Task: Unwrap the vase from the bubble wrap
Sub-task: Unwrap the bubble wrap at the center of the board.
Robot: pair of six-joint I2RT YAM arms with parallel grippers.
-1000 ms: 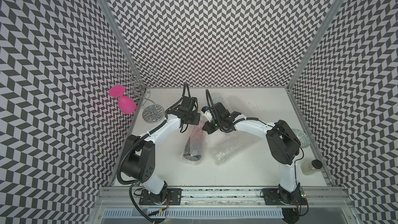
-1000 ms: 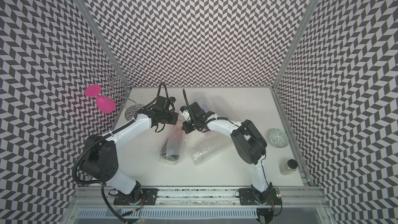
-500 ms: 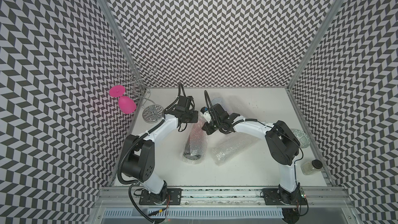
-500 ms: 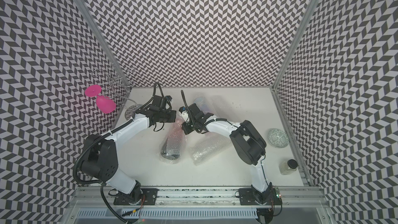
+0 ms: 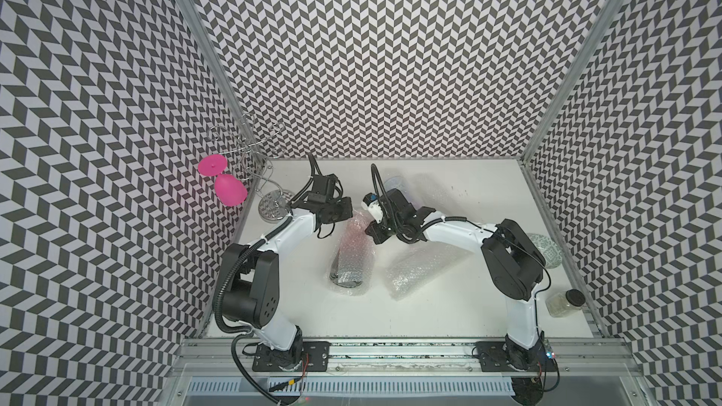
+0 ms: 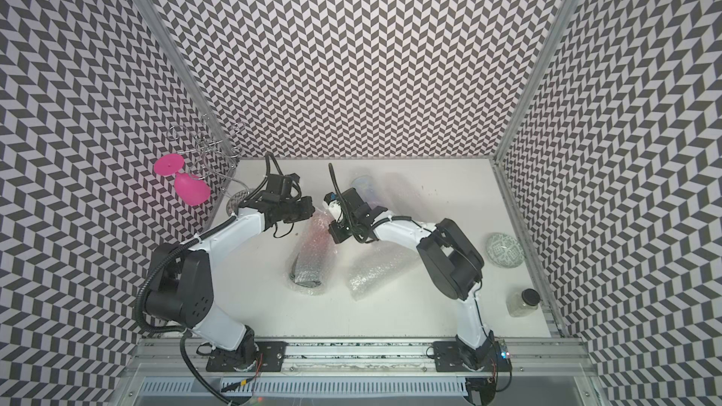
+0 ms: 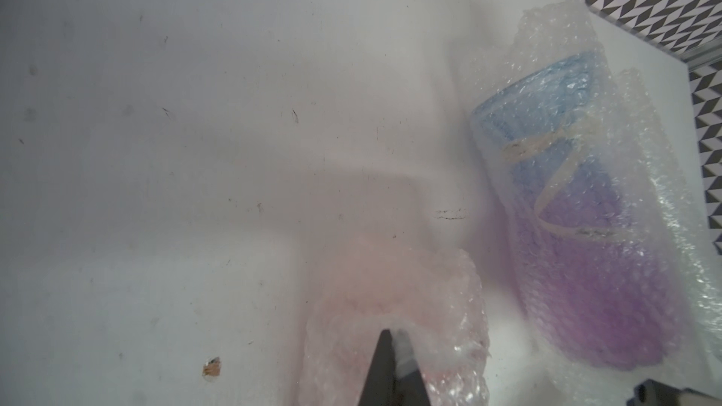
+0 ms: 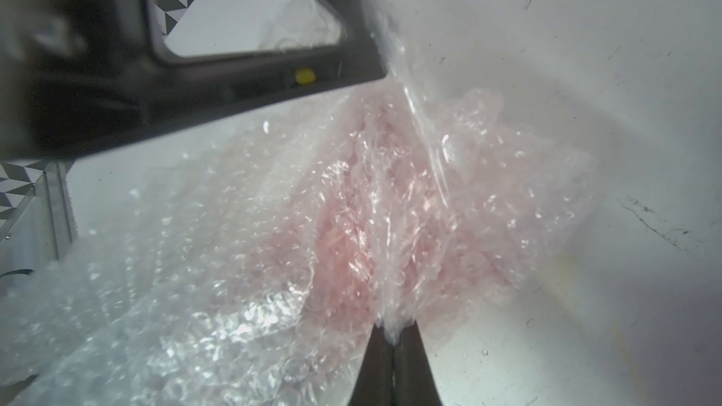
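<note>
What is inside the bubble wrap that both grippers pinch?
Through the bubble wrap, pink shows at the pinched end, dark grey at the other; the object's shape is covered.

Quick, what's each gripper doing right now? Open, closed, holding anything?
Left gripper: closed, pinching an edge of the bubble wrap.
Right gripper: closed, pinching the same bubble wrap.

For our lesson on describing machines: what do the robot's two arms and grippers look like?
Both the left arm and right arm have white shells between black joint housings. A ribbed black hose loops by the left arm's shoulder; thin black cables arch over both wrists. The left gripper and right gripper have dark fingers tapering to points; a yellow dot marks the left one.
</note>
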